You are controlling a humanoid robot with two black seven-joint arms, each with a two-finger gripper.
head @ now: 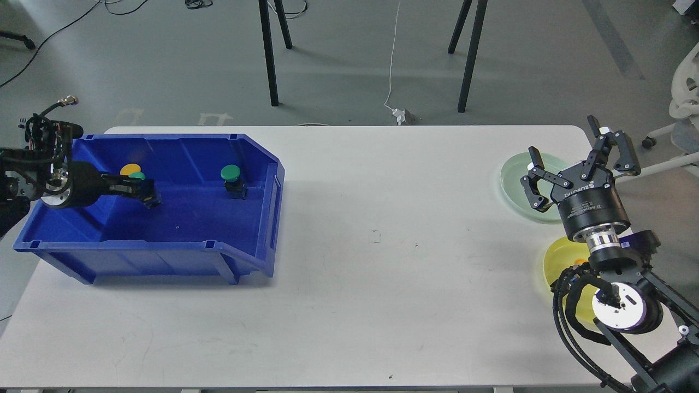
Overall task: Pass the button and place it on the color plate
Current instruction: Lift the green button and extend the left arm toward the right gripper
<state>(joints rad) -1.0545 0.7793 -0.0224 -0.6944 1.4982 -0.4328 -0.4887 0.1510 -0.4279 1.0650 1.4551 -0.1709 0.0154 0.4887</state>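
Observation:
A blue bin [180, 240] sits on the left of the white table. My left gripper [143, 190] is inside it, shut on a green button [137, 176] and holding it raised above the bin floor. A yellow button [128, 170] shows just behind it. Another green button [231, 176] stands further right in the bin. My right gripper [570, 161] is open and empty above a pale green plate [513, 183] at the right edge. A yellow plate [557, 262] lies nearer, partly hidden by my right arm.
Black stand legs [268, 54] and a white cable [391, 60] are on the floor behind the table. A white chair base [682, 109] is at the far right. The table [382, 262] between bin and plates is bare.

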